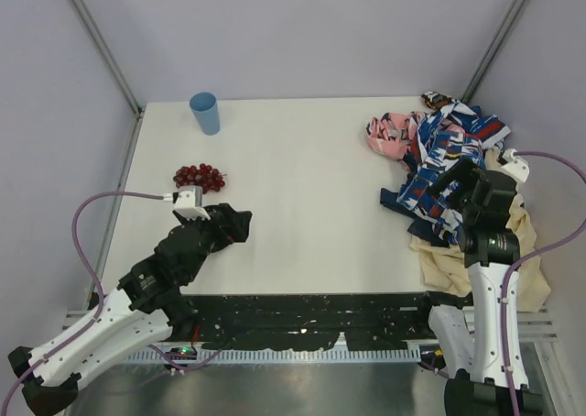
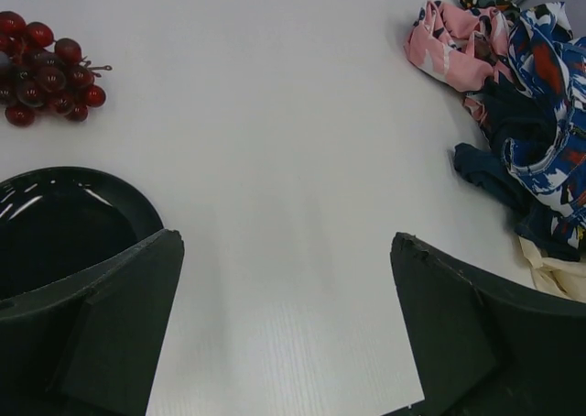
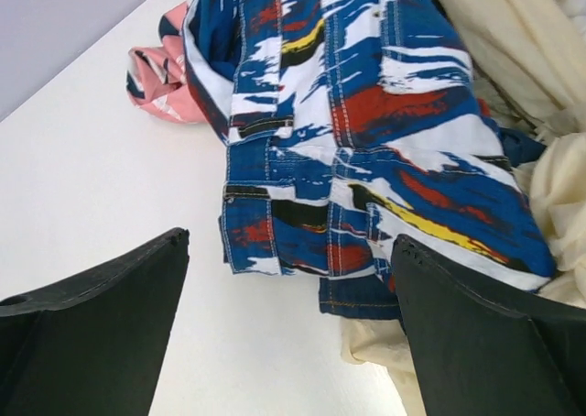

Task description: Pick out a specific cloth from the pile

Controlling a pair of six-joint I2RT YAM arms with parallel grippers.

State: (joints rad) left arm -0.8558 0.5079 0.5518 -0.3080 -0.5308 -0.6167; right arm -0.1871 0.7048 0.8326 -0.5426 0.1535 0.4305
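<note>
Right gripper (image 3: 288,251) hangs open over the pile (image 3: 366,159); the cloth (image 2: 483,167), soft and limp, looks best pinched at its exposed navy edge.

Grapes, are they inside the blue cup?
No, the grapes lie on the white table, apart from the blue cup, which stands farther back.

Bright, even, diffuse light fills all three views. The white worktop (image 1: 311,205) looks matte, carrying only faint, soft-edged shadows and greying slightly toward the near side in the left wrist view. Focus is crisp near and far in every view.
</note>
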